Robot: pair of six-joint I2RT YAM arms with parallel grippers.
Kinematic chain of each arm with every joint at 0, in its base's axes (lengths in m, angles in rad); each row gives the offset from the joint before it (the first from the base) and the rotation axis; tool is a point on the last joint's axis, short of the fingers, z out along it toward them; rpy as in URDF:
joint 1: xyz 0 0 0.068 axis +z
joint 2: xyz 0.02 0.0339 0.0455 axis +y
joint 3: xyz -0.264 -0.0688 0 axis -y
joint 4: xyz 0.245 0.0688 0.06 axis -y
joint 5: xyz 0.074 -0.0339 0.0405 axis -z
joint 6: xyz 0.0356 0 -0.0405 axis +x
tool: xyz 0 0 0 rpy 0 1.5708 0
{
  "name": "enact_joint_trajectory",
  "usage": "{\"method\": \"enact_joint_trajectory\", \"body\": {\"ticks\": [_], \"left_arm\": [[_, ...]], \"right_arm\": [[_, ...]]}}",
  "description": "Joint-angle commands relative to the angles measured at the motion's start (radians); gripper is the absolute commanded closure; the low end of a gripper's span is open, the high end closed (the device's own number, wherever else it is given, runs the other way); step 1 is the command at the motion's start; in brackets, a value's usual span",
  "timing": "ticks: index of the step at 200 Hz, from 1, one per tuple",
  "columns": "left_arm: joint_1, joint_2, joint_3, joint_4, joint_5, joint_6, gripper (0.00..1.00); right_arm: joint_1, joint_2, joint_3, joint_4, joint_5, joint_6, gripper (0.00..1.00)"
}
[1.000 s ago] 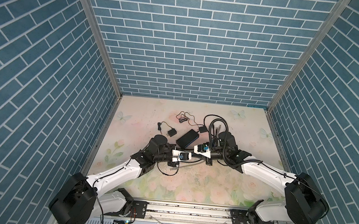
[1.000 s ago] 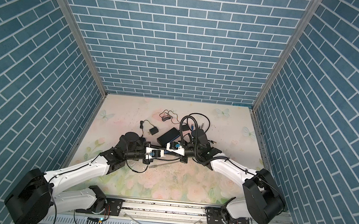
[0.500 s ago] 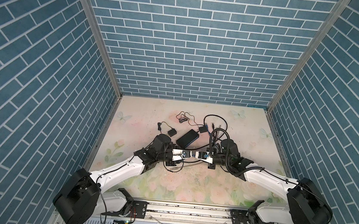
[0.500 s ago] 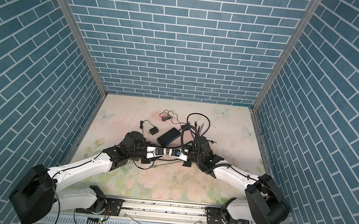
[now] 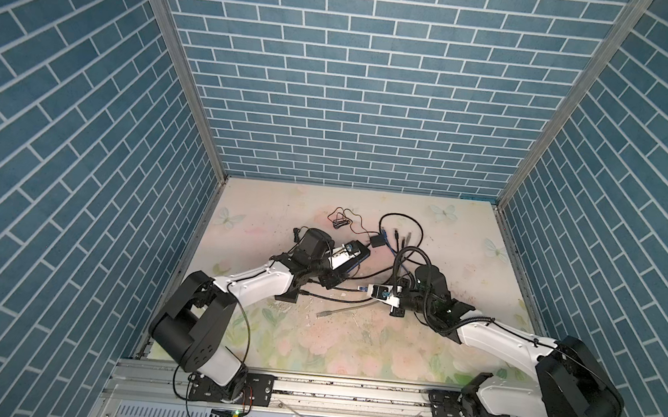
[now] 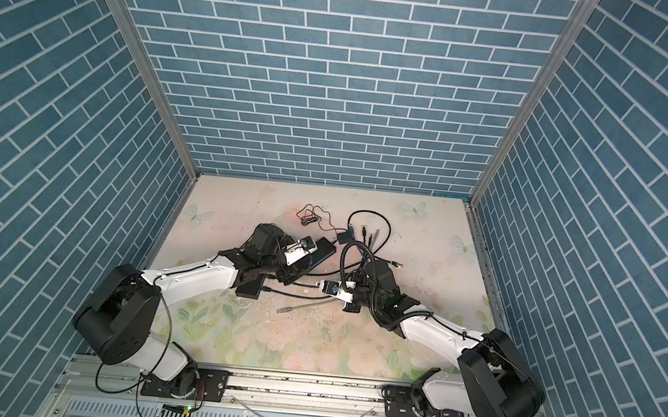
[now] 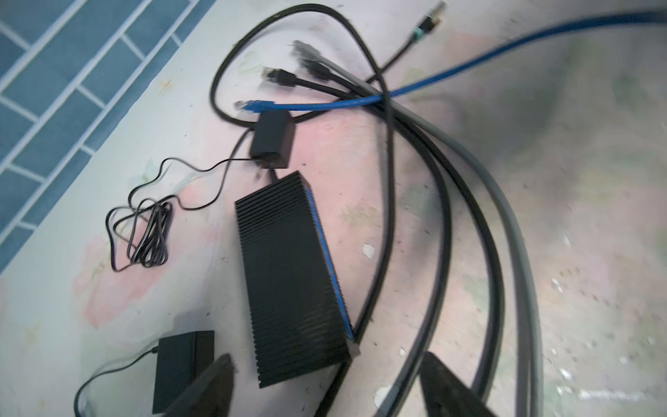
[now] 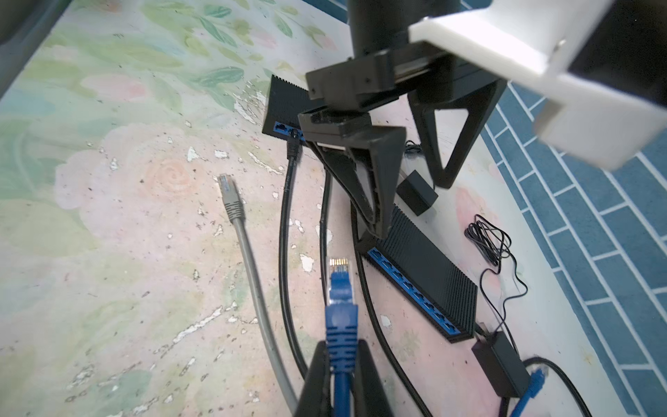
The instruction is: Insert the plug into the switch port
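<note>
Your right jaws grip the blue plug (image 8: 339, 287), your left jaws stand wide over the black switch (image 7: 288, 274), plug outside its ports (image 8: 418, 293)

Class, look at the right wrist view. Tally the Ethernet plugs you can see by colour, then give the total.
Blue: 2, the blue plug in the right gripper and another beside a power adapter
Grey plug: 1
Black plug, plugged into a switch: 1
Total: 4
</note>
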Motion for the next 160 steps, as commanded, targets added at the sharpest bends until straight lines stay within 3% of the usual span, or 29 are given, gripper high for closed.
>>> {"method": "enact_joint_trajectory", "body": {"ticks": [1, 43, 115, 140, 160], "left_arm": [[0.014, 0.046, 0.036, 0.040, -0.018, -0.100, 0.00], [0.013, 0.191, 0.208, -0.109, -0.026, -0.133, 0.00], [0.018, 0.443, 0.472, -0.317, -0.060, -0.145, 0.01], [0.019, 0.500, 0.526, -0.365, -0.059, -0.139, 0.04], [0.019, 0.532, 0.555, -0.390, -0.047, -0.144, 0.17]], "right_arm": [[-0.007, -0.004, -0.028, 0.070, 0.097, 0.022, 1.00], [-0.014, 0.010, -0.040, 0.117, 0.212, 0.080, 1.00], [-0.022, 0.007, -0.050, 0.132, 0.240, 0.099, 1.00], [-0.025, 0.008, -0.053, 0.137, 0.244, 0.109, 1.00], [-0.027, 0.011, -0.056, 0.146, 0.255, 0.119, 1.00]]}}
